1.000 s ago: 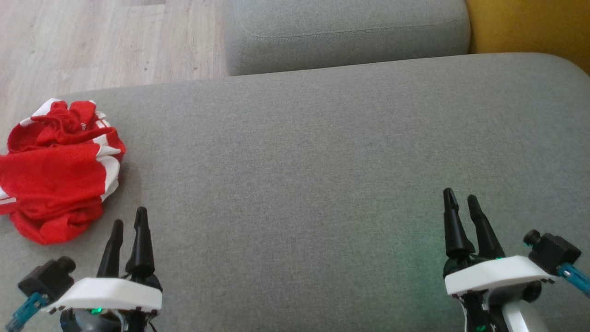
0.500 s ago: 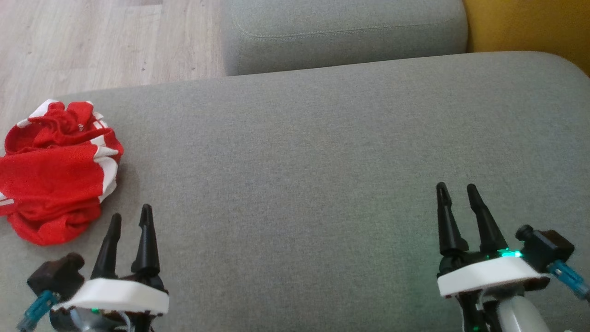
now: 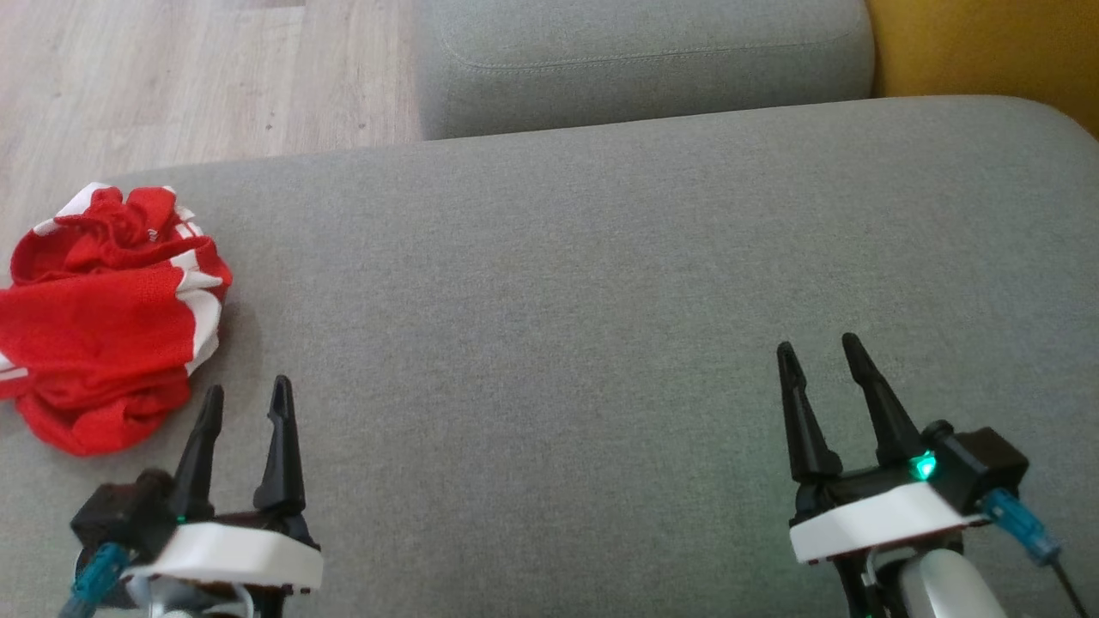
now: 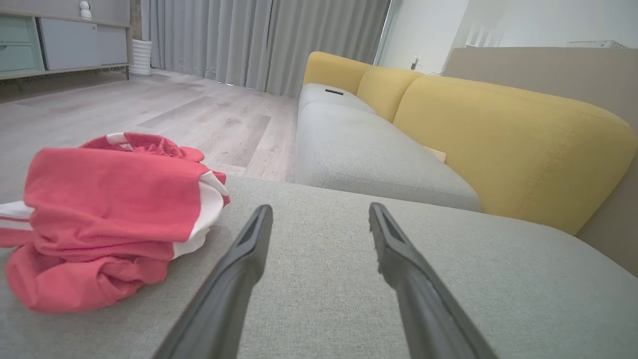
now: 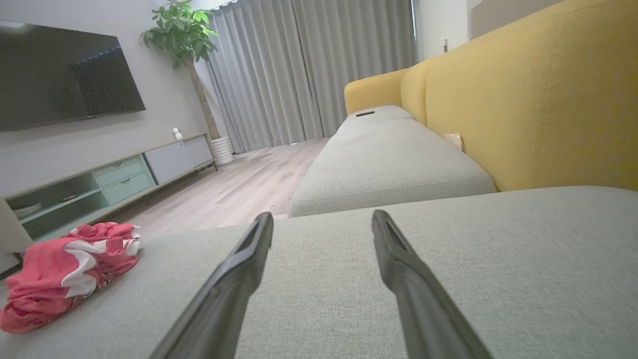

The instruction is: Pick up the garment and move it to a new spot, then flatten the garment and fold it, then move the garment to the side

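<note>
Left hand [image 3: 246, 386] first: we see its two dark fingers spread apart and holding nothing, poised low over the near left part of the grey seat cushion [image 3: 558, 257]. Whether the tips touch the cushion's fabric, we cannot tell. Over the cushion's near right part, the right hand [image 3: 817, 343] matches it, fingers parted and empty, with a green light [image 3: 923, 466] glowing at its base.

Now the garment [image 3: 94, 318]: it's a red piece with white stripes, crumpled into a loose heap. It lies right at the cushion's left end, close to the edge where the cushion gives way to the wooden floor [image 3: 172, 69]. We note a strip of bare cushion between the heap and the left hand's fingertips, so no contact there. The right hand sits well apart from it, most of the cushion between them. From the left wrist we catch the heap's folds stacked on themselves, a white band curling over the side nearest the fingers.

Beyond the cushion's far edge a second grey cushion [image 3: 644, 60] runs away from us, and a yellow backrest [image 3: 987, 43] rises along the cushion's right side. Across the floor from the cushion's left end, the right wrist view gives us a dark television [image 5: 65, 75], a low cabinet [image 5: 99, 184] beneath it, a leafy plant [image 5: 182, 30] and long grey curtains [image 5: 299, 75].
</note>
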